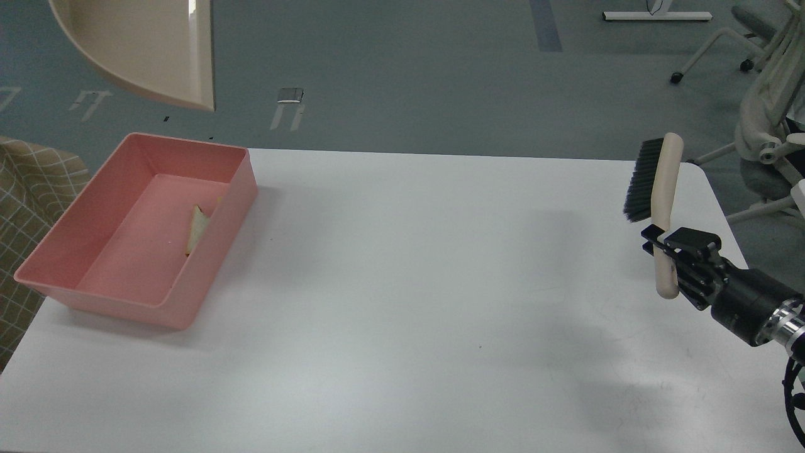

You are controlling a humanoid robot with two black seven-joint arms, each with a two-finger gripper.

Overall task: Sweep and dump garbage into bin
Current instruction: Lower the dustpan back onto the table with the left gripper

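Observation:
The pink bin (94, 296) stands on the left of the white table. The pale bread-like slice (198, 228) lies inside it against the right wall. A sliver of yellow beside the slice may be the sponge; the wall hides the rest. The beige dustpan (148, 53) hangs high above the bin at the top left, with nothing on the part that shows; its handle and my left gripper are out of view. My right gripper (665, 246) is shut on the beige handle of a hand brush (660, 182) with dark bristles, held upright at the table's right.
The white table (409, 302) spreads between the bin and my right arm. A checkered cloth (28, 189) lies left of the bin. Office chairs (767, 126) stand beyond the table's right edge.

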